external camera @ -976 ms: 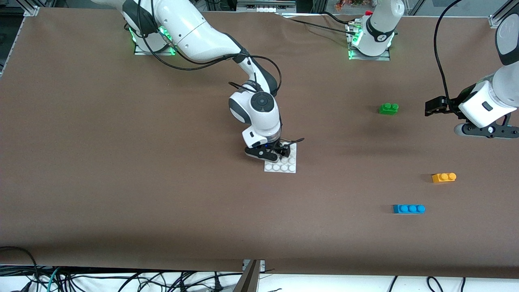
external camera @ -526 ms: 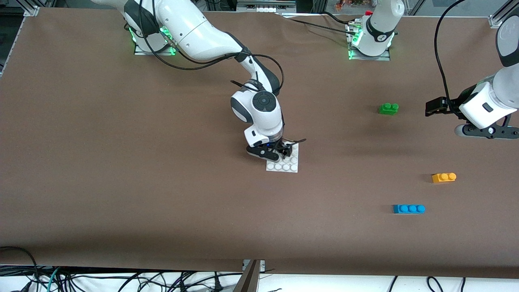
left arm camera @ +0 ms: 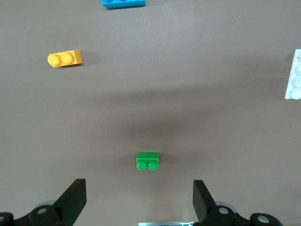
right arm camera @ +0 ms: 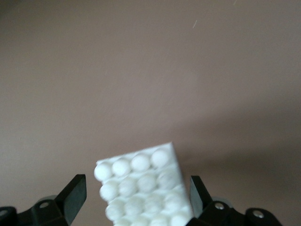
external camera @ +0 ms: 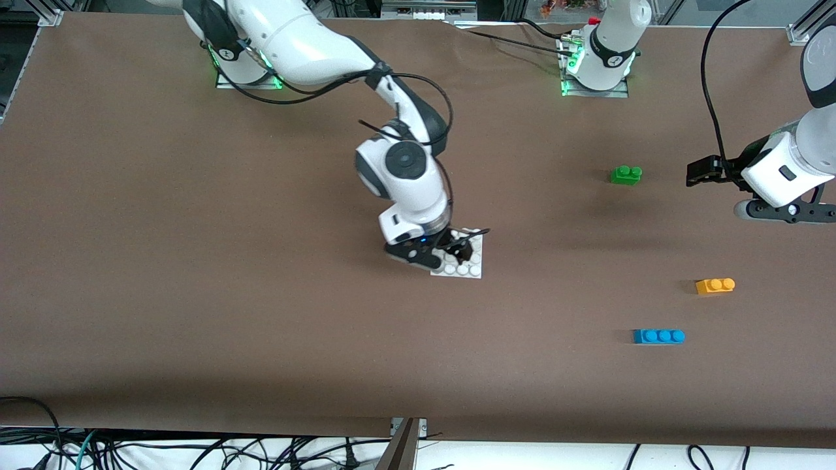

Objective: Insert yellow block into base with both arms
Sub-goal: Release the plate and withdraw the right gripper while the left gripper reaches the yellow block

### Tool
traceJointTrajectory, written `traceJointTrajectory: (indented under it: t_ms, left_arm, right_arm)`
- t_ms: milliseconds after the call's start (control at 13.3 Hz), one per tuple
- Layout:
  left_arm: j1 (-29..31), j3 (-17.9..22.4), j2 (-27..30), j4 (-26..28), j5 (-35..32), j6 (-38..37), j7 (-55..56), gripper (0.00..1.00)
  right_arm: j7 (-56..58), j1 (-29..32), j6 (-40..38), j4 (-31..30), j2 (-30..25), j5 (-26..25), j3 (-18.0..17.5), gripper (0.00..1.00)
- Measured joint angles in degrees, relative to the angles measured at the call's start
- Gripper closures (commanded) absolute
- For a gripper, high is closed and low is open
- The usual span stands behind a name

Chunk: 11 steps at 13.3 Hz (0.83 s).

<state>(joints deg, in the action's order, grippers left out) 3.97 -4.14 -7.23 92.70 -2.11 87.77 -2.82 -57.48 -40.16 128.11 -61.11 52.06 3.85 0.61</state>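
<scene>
Now you can see that the right hand [external camera: 450,253] has let go of the flat white square plastic base plate with round studs [external camera: 471,267]. A second ago its fingers were closed on the plate; in the right wrist view they stand wide apart, one on each side of the plate, and they do not press it. The plate lies flat on the brown counter [external camera: 196,294], near the middle, and it has shifted a little toward the left arm's end. So the base looks placed, in my judgement.

The small yellow-orange plastic brick with two studs [external camera: 715,285] is not yet touched. It lies toward the left arm's end, nearer to the front camera than the green two-stud brick [external camera: 626,174]. The left hand [external camera: 702,173] waits open over the counter beside the green brick. Picking the yellow brick is probably next.
</scene>
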Motion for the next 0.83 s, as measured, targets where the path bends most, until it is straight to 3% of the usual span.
traceJointTrajectory:
  t_ms: [225,526,826]
  left_arm:
    - [0.4,0.0,-0.3,0.0,0.0,0.0,0.0,0.00]
    - [2.7,0.2,-3.1,0.1,0.0,1.4,-0.4,0.00]
    - [6.8,0.3,-8.8,0.1,0.0,15.0,-6.8,0.00]
  right_arm:
    - [15.9,8.0,-9.2,-7.0,-9.5,4.7,0.1,0.01]
    - [24.8,13.6,-23.9,-11.6,-21.0,4.8,0.3,0.01]
    - [37.0,22.8,-34.4,-18.4,-33.9,4.8,0.4,0.01]
